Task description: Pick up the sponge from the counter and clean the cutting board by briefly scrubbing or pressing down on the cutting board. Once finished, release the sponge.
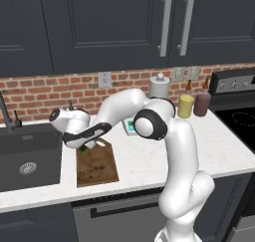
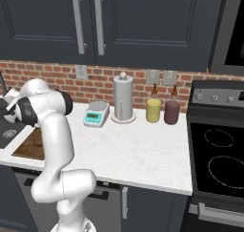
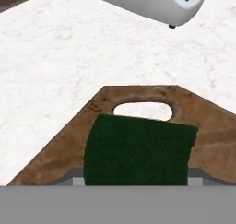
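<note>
The sponge [image 3: 138, 151], dark green face up, lies on the cutting board [image 3: 55, 158] just below the board's oval handle hole. In the left base view a small green patch of the sponge [image 1: 83, 148] shows under the hand at the far end of the cutting board [image 1: 97, 169]. The board rests on the white counter [image 1: 144, 161], just beside the dark sink [image 1: 27, 156]. The gripper [image 1: 84, 145] is low over the board's far end. Its fingertips show at either side of the sponge in the hand view, and it clasps the sponge. A white scale [image 2: 96, 114] sits on the counter beyond the board, near a paper towel holder [image 2: 123, 98].
</note>
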Robot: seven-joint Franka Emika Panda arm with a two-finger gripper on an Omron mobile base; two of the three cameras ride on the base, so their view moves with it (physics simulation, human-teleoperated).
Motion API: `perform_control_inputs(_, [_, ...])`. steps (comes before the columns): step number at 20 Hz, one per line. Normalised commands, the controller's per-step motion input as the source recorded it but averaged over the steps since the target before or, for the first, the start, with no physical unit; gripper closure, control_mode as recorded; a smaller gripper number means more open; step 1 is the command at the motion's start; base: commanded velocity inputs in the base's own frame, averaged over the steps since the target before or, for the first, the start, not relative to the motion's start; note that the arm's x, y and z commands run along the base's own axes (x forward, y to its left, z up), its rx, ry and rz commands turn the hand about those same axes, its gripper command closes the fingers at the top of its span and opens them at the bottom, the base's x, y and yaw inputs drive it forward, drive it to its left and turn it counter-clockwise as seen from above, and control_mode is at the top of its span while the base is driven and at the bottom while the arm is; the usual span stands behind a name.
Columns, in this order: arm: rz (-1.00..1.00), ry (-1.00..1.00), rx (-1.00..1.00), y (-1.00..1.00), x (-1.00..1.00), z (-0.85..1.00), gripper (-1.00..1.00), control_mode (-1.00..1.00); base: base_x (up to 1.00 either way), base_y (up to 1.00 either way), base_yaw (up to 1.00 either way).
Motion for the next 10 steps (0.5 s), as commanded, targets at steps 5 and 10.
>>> perform_control_inputs(5, [-0.05, -0.38, 0.02, -0.26, 0.0, -0.19, 1.0, -1.0, 0.0, 0.0, 0.0])
perform_control_inputs(10, [-0.04, 0.01, 0.0, -0.23, 0.06, -0.35, 1.0, -1.0, 0.0, 0.0, 0.0])
